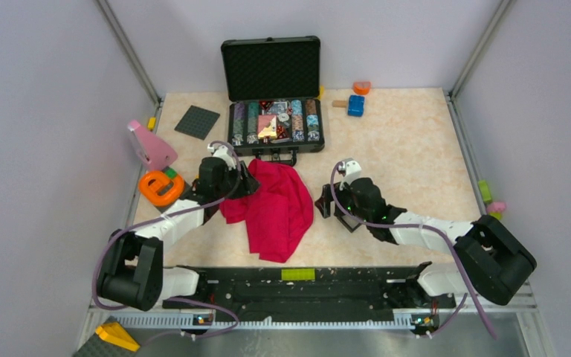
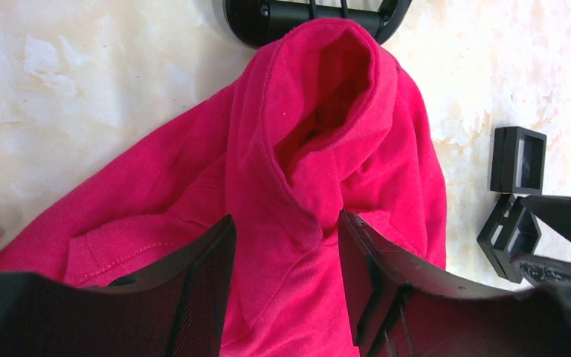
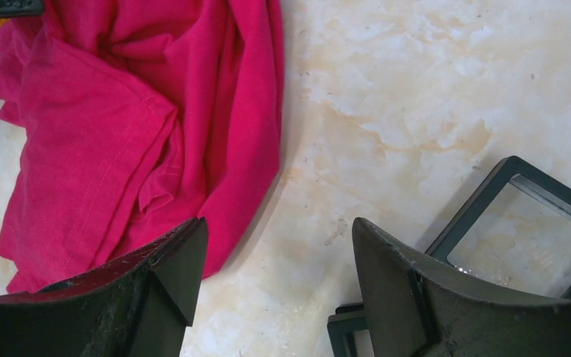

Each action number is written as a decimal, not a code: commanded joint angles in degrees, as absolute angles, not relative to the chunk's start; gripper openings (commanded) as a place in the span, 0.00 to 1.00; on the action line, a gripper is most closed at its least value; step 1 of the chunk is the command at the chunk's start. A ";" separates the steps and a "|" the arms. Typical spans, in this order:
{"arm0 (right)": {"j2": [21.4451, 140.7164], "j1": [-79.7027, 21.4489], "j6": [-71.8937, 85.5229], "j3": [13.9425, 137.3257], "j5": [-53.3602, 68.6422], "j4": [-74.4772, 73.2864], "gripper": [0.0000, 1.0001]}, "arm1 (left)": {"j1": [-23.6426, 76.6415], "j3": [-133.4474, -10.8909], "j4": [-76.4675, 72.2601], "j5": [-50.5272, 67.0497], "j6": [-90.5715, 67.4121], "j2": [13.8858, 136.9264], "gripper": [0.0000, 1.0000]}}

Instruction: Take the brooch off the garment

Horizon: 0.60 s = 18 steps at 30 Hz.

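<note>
The garment [image 1: 279,208] is a crumpled magenta cloth in the middle of the table, just in front of the case. The brooch is hidden in every view. My left gripper [image 1: 244,184] is over the garment's upper left part. In the left wrist view its jaws [image 2: 286,219] are partly closed and straddle a raised fold of the garment [image 2: 305,149], with a gap still between them. My right gripper [image 1: 327,204] hovers open by the garment's right edge. In the right wrist view [image 3: 279,223] only bare table lies between its fingers, with the garment [image 3: 119,111] to the left.
An open black case [image 1: 273,126] of small items stands behind the cloth. Black square frames [image 3: 524,223] lie under my right wrist. An orange ring toy [image 1: 160,187], a pink piece [image 1: 151,146] and a black plate [image 1: 196,121] are at the left. Blue [image 1: 355,105] and orange [image 1: 361,87] blocks sit at the back.
</note>
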State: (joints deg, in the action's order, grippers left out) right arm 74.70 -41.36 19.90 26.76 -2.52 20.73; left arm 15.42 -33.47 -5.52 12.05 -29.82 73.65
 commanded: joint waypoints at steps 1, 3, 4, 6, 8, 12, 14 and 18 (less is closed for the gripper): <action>74.35 -42.54 18.07 29.11 -3.89 23.34 0.73 | 15.64 -37.23 -4.64 10.37 -28.39 75.29 0.39; 73.98 -42.54 17.90 28.80 -4.53 23.36 0.73 | 15.64 -37.88 -3.65 10.41 -28.21 75.69 0.26; 73.85 -42.54 17.86 28.78 -4.65 23.26 0.73 | 15.64 -38.02 -3.16 10.70 -28.21 75.70 0.16; 73.68 -42.54 17.88 28.75 -4.77 23.20 0.73 | 15.85 -38.40 -2.01 11.76 -28.26 75.12 0.03; 73.65 -42.56 17.79 28.74 -4.26 23.29 0.73 | 16.34 -39.18 -0.34 11.86 -28.43 73.40 0.00; 72.90 -42.54 17.12 28.86 -0.48 24.11 0.73 | 17.33 -42.44 6.95 12.36 -28.48 68.90 0.00; 71.94 -42.62 17.08 28.60 5.65 26.43 0.71 | 17.92 -45.40 11.77 13.78 -28.16 67.63 0.00; 73.02 -44.48 17.62 32.47 12.83 28.17 0.68 | 19.25 -49.43 16.62 17.06 -28.04 65.76 0.00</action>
